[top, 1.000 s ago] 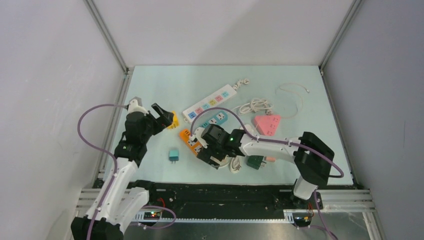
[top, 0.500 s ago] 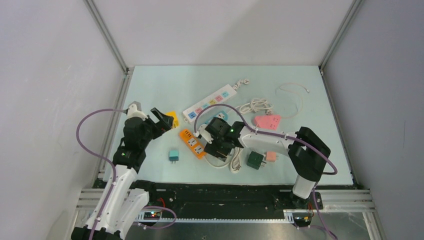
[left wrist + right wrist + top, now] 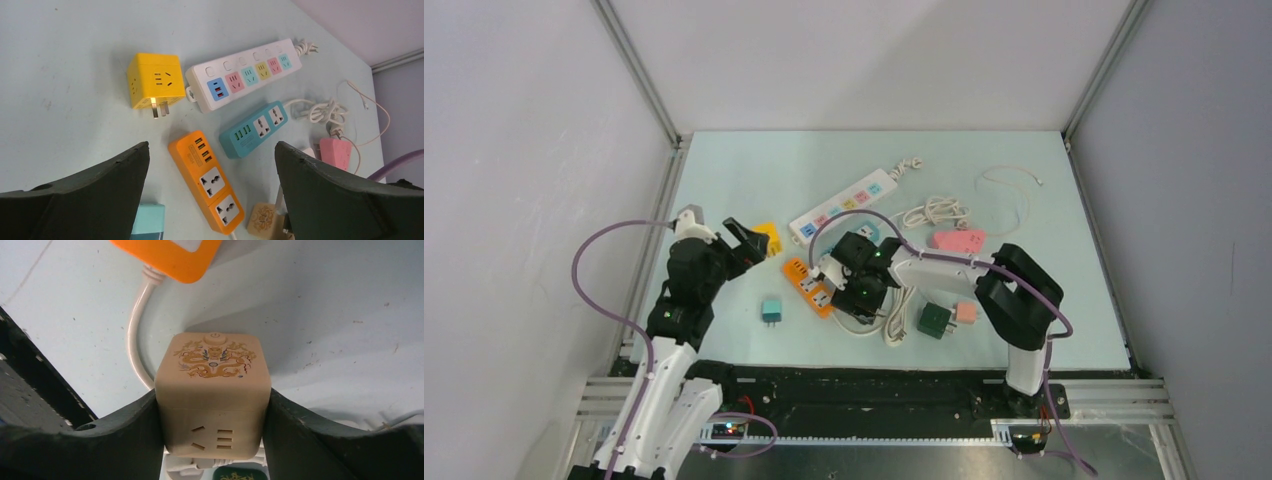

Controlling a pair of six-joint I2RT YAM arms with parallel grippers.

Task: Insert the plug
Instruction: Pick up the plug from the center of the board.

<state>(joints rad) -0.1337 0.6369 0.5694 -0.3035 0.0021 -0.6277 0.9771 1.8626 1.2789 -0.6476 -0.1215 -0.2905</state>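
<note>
The right end effector (image 3: pixel 214 407) pinches the beige cube plug (image 3: pixel 214 375) by its sides, just beside the cord end of the orange power strip (image 3: pixel 167 252). The left end effector (image 3: pixel 211 150), spread wide, hangs near the worktop's (image 3: pixel 754 165) left edge, close to a yellow cube (image 3: pixel 152 80).

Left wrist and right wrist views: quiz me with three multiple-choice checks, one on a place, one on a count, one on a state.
1. Where does the yellow cube lie?
A) beside the white strip, at its end
B) on top of that strip
C) between gripper fingers

2. How many large sockets does the orange strip have?
A) one
B) two
C) four

3. The right gripper is:
A) wide open, holding nothing
B) shut on the beige cube
C) shut on a cord

Answers:
1 A, it lies next to the strip's USB end.
2 B, two show below its USB ports.
3 B, both fingers press the cube's sides.
</note>
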